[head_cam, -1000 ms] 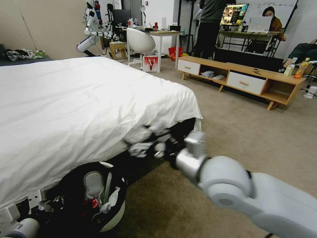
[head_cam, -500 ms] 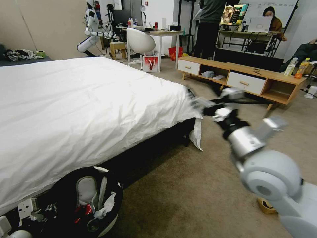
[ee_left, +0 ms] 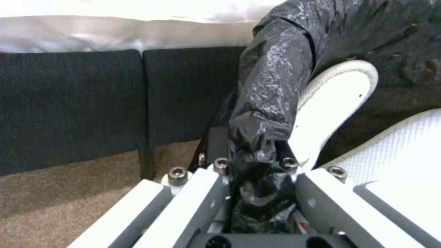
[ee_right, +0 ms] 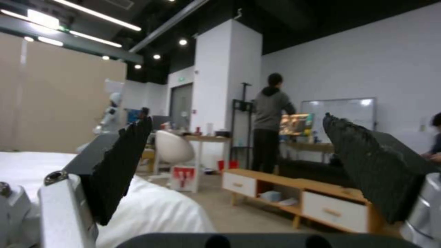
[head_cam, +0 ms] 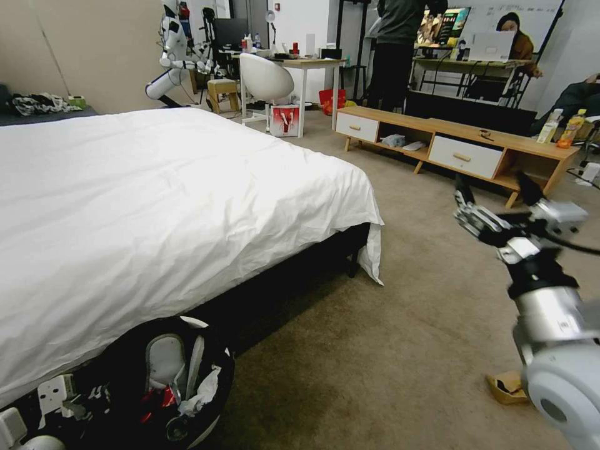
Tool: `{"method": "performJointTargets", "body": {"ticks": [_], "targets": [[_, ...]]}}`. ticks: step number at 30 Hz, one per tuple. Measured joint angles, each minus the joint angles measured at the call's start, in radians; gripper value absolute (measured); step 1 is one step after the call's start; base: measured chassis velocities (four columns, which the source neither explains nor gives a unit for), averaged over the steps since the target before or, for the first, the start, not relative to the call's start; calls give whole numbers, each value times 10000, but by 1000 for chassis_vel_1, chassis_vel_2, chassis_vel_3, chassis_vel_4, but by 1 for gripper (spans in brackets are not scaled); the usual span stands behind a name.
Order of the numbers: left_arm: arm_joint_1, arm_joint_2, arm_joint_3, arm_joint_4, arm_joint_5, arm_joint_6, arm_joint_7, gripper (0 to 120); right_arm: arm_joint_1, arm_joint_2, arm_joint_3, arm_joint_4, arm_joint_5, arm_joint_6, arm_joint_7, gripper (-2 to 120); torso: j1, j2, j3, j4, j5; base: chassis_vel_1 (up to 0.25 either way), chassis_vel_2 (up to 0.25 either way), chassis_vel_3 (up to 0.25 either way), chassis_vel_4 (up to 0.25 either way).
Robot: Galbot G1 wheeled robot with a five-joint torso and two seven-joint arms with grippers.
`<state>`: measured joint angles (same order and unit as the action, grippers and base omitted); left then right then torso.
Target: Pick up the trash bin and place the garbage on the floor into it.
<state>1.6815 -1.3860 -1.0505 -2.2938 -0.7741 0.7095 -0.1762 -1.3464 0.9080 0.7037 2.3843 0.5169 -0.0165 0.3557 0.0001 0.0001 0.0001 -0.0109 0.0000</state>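
The left tool [ee_left: 257,193] is clamped on the black-bag-lined rim of the trash bin [head_cam: 181,375], which sits low at the robot's left, tucked against the near side edge of the bed [head_cam: 156,206] with its mouth tilted toward the head camera. Inside the bin, white tissue and a red scrap lie beside the grey flap. Whether the bin's base rests on the floor [head_cam: 375,350] or is lifted just clear cannot be told. The right tool [head_cam: 494,206] is raised over open carpet on the robot's right, its fingers [ee_right: 119,162] spread apart and holding nothing, pointing toward the low wooden cabinet [head_cam: 450,150] across the room. One piece of garbage, a tan folded cardboard [head_cam: 507,387], lies on the floor near the right arm's elbow, well apart from the bin. Judgement: the bin is in hand and collection is under way, with at least this item outstanding. The next move calls for lowering the open right tool onto the cardboard, closing on its edge, and carrying it across to the bin mouth.
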Motion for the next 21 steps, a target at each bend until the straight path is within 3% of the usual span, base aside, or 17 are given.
{"method": "performJointTargets", "body": {"ticks": [12, 21], "targets": [[-40, -272, 122, 6, 534, -101, 376, 1, -1366, 1624, 85, 211, -1729, 541, -483, 96, 0, 0, 0, 0, 0, 0, 0, 0, 0], [-61, -408, 148, -4, 891, -147, 619, 1, -2020, 2237, -537, 116, -2711, 793, -567, 98, 0, 0, 0, 0, -2, 0, 0, 0, 0]]}}
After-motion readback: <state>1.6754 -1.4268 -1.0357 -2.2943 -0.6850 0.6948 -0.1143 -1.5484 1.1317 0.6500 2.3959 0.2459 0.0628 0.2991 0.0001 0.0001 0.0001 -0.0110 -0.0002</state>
